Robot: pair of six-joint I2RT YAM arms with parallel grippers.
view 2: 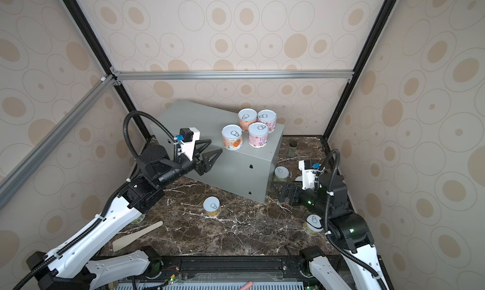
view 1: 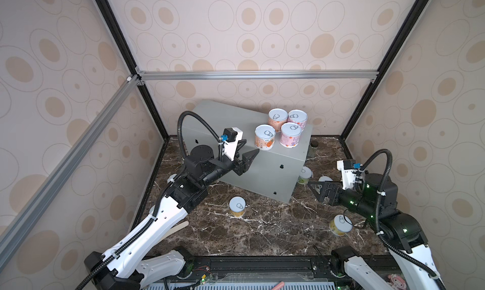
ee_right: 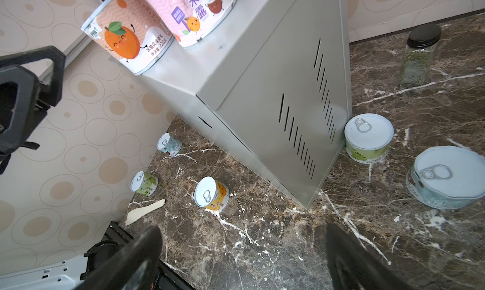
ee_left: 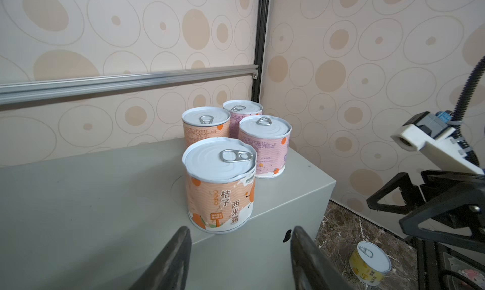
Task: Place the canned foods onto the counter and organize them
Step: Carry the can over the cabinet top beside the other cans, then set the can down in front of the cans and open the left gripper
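Set at the near right edge of the grey metal bench point(view 1: 223, 118), the orange-label can point(view 1: 265, 138) could be knocked off if the empty, half-open left gripper point(view 1: 248, 151) beside it is swung; the right gripper point(view 1: 317, 189) is held wide, empty.

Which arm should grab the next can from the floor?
Probably right. The right tool hangs open, well above the green-label can and teal can; the left tool is up at the counter.
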